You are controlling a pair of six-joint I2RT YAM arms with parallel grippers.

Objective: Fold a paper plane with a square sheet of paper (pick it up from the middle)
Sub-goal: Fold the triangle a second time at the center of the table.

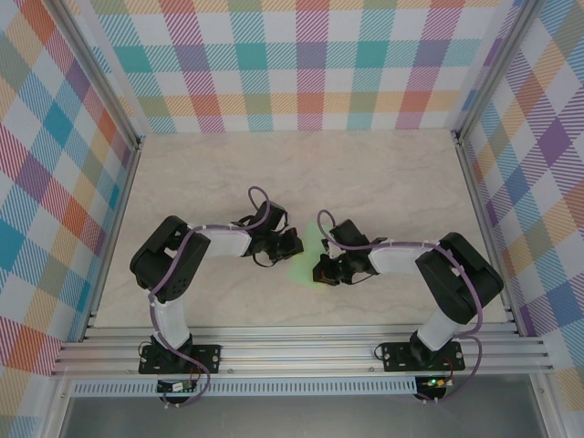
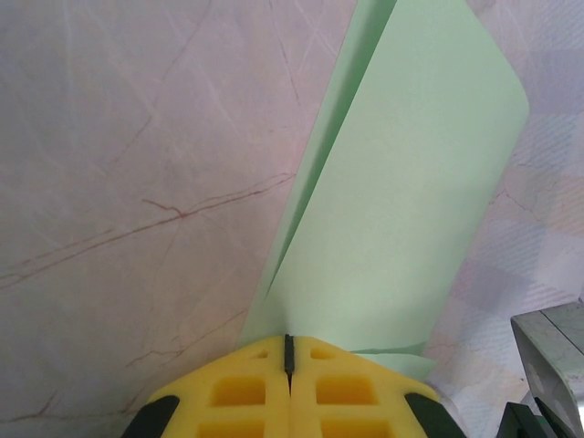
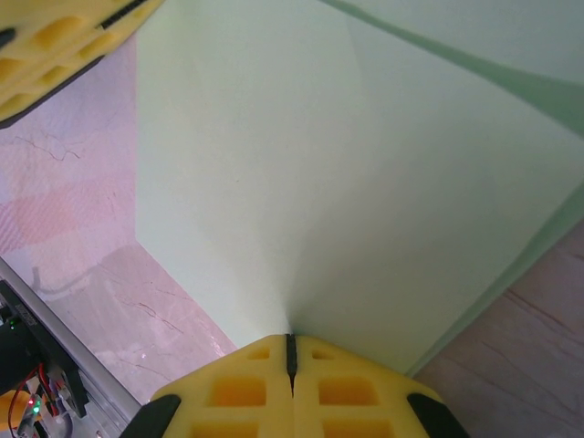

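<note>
Since the left gripper (image 2: 288, 354) and the right gripper (image 3: 290, 347) each pinch the square sheet of paper (image 2: 401, 219), jaws pressed together on it, an uneven pull could tear it or skew the crease. At the centre of the top view the sheet is a faint green patch, seemingly resting on the table (image 1: 392, 182). The left wrist view shows two layers parting. The right wrist view shows one broad face, with the left gripper at upper left.

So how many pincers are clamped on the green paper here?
2: the left pincer grips one edge of the sheet of paper, and the right pincer grips another edge.
</note>
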